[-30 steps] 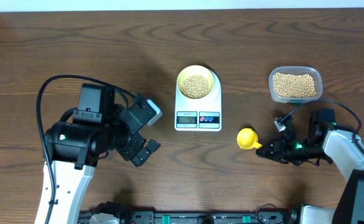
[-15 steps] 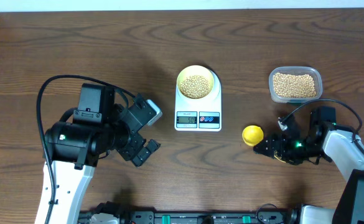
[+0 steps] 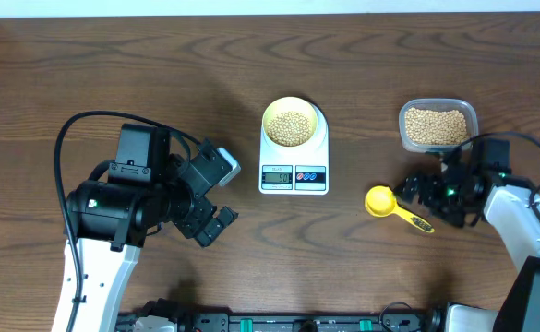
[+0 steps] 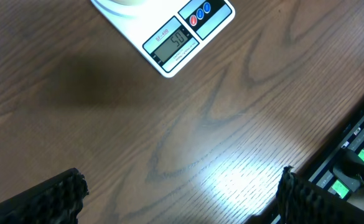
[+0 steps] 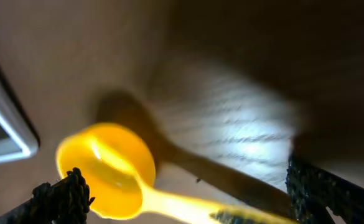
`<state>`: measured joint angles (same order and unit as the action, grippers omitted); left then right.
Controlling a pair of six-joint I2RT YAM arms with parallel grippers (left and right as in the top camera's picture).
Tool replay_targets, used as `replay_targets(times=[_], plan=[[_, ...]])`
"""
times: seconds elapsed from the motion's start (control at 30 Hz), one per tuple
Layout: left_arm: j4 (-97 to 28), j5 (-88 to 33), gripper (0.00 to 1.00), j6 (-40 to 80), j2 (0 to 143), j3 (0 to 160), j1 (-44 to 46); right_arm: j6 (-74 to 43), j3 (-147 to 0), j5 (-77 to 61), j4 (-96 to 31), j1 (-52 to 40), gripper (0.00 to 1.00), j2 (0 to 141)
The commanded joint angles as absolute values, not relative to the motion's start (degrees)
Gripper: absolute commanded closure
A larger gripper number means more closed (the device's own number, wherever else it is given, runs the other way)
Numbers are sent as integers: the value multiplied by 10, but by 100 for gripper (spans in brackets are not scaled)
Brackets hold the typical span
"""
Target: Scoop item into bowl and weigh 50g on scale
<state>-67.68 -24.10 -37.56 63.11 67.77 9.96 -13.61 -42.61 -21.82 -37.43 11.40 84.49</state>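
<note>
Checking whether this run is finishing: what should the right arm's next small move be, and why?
Probably lift the right pincer straight up and clear of the bright yellow plastic scoop. Its jaws stand wide, the scoop lies flat on the brown wooden table, and the white digital scale under the pale yellow bowl of beans appears to read 50, so nothing seems left to scoop.

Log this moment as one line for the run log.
left gripper: open, empty | right gripper: open, by scoop handle | scoop: lying on table | bowl: on scale, holding beans
</note>
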Motion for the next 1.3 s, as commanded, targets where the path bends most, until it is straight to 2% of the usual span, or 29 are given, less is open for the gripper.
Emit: replay_targets(times=[0.0,0.07,0.23,0.43,0.7,1.03,1.27], plan=[[-679,-250,0,-381,628,685,97,-156,-486,-118,-399,114,1,826],[-679,-250,0,-381,628,685,97,-157,-507,-111,-413,114,1,814],[-679,-250,0,-381,628,685,97,-149,-600,-199,-396,98,1,728],[-679,-250,1,-381,628,685,97,-150,-708,-205,-392,91,1,602],[-679,-250,0,-381,628,685,97,-150,-715,-205,-402,91,1,471],[-679,-250,0,-381,628,685,97,-146,-715,-193,-540,91,1,380],[-679,-250,0,-381,628,685,97,-81,-714,-190,-617,90,1,316]])
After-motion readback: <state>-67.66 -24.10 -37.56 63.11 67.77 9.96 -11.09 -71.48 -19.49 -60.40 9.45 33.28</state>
